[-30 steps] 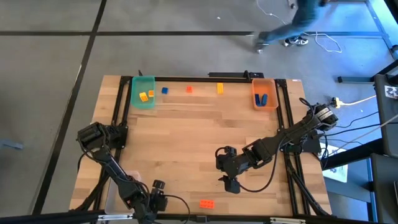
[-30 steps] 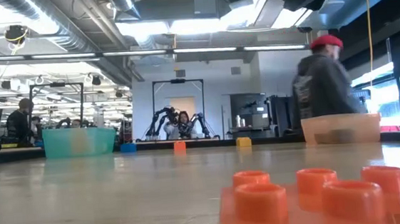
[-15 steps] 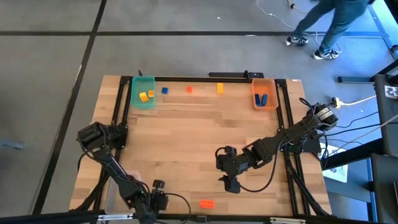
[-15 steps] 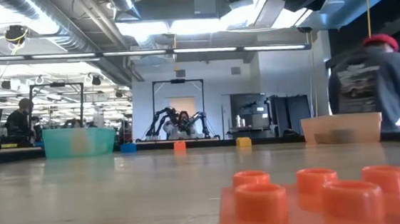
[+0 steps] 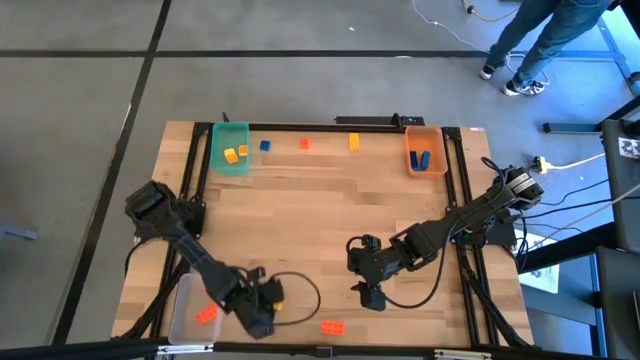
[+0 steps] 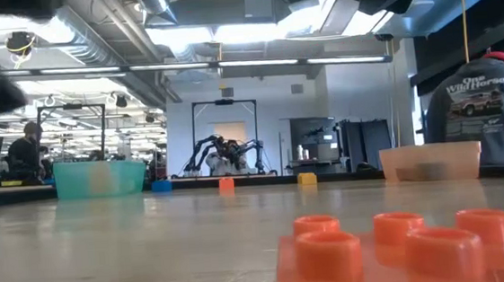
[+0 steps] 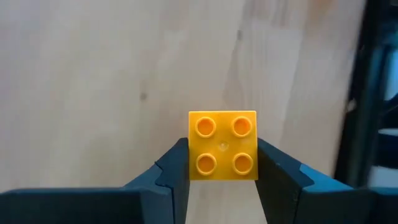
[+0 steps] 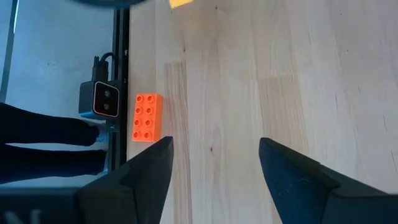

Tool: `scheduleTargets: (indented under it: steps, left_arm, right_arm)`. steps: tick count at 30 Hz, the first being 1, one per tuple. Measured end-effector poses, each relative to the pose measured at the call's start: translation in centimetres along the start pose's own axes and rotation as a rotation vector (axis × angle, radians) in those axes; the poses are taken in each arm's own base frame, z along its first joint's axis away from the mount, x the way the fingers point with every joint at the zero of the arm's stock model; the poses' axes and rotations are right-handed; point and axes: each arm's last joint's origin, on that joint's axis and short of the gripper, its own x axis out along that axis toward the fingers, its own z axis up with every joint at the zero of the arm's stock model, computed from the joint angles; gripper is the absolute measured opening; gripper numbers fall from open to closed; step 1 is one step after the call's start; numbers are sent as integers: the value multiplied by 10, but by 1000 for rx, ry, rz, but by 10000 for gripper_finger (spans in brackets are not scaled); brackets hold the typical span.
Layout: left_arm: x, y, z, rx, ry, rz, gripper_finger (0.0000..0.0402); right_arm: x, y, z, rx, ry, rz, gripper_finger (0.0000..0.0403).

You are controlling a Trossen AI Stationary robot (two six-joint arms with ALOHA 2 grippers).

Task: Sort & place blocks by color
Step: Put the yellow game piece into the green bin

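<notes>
Near edge of the table [image 5: 300,215]: my left gripper [image 7: 222,163] is clamped on a yellow four-stud block [image 7: 222,145], one finger [image 7: 283,180] pressed to each side of it, studs facing the wrist camera, bare wood behind. From above, that gripper [image 5: 262,300] sits low over the near-left part of the table. Just to its left, a clear bin [image 5: 180,318] at the near-left corner holds an orange-red block [image 5: 206,314].

An orange-red eight-stud block [image 5: 333,327] lies flat on the wood at the near edge, just right of my left gripper. It fills the bottom of the low view [image 6: 405,251] and shows in the right wrist view [image 8: 148,117], beside the table's black frame.

My right gripper [image 5: 368,292] hangs over the near-centre of the table, a little beyond that block, fingers [image 8: 298,183] spread wide, holding nothing.

Far edge, left to right: a green bin [image 5: 230,147] with yellow blocks [image 5: 235,154] inside; a blue block [image 5: 264,145], an orange-red block [image 5: 304,144] and a yellow block [image 5: 353,142] standing apart on the wood; an orange bin [image 5: 424,148] with blue blocks [image 5: 421,159] in it.

Beyond the table, a person [image 5: 545,35] walks on the floor at far right; in the low view, their back [image 6: 489,122] shows behind the orange bin.
</notes>
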Motion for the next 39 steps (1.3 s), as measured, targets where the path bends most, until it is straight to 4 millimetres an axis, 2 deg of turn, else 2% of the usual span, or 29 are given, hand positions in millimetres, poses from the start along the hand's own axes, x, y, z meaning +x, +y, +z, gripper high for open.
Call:
scheduleTargets:
  steps: [6, 14, 19, 24, 30, 39]
  left_arm:
    - [-33, 34, 38, -102, -57, 134, 133]
    - [-108, 104, 86, -287, -242, 349, 133]
    - [-156, 158, 98, -468, -373, 525, 133]
    - [-191, 212, 100, -638, -405, 698, 133]
    - [-203, 264, 107, -746, -312, 824, 133]
    - [-195, 325, 121, -931, -238, 883, 133]
  right_arm:
    - [-8, -1, 1, 1, -31, -14, 238]
    - [-50, -10, 5, 39, -218, -179, 238]
    - [-61, -21, 5, 78, -288, -335, 238]
    - [-60, -33, 12, 106, -286, -367, 238]
    - [-60, -56, 21, 147, -265, -436, 238]
    - [-64, -96, 35, 121, -219, -546, 238]
